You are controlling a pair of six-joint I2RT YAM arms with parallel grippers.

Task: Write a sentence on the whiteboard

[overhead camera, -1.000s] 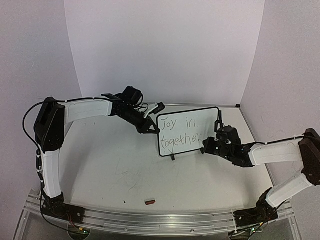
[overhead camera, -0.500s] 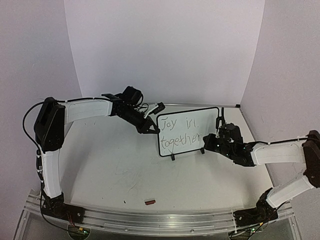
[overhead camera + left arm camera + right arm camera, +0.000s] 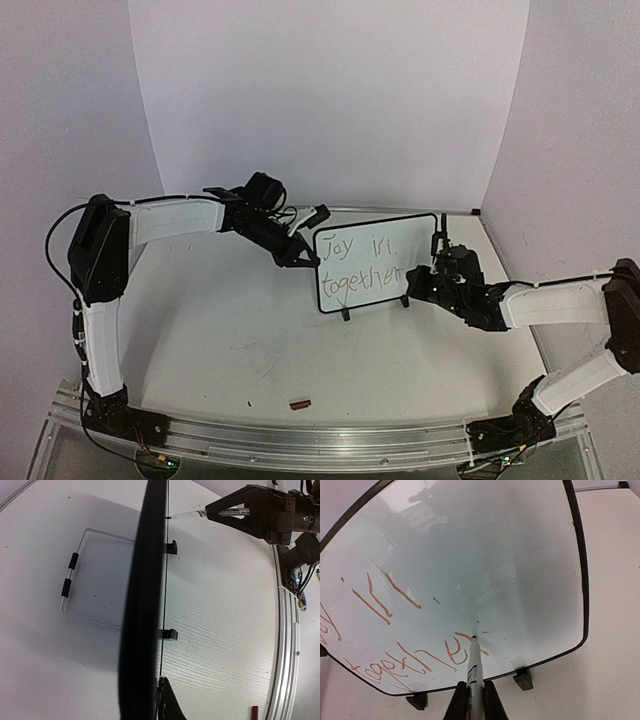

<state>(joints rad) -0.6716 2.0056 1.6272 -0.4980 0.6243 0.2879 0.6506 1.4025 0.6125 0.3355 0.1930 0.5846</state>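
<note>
The left fingers [image 3: 302, 258] clamp the whiteboard [image 3: 400, 236] by its left edge while the right fingers [image 3: 437, 271] pinch a marker [image 3: 473, 669] touching the sentence [image 3: 447, 655] at its end

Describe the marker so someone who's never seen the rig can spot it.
The whiteboard stands upright at the far middle of the table. The right gripper reaches its lower right part, shut on the marker: a thin white barrel, dark tip touching the board at the end of "together", the only pale thing between black fingers.
</note>
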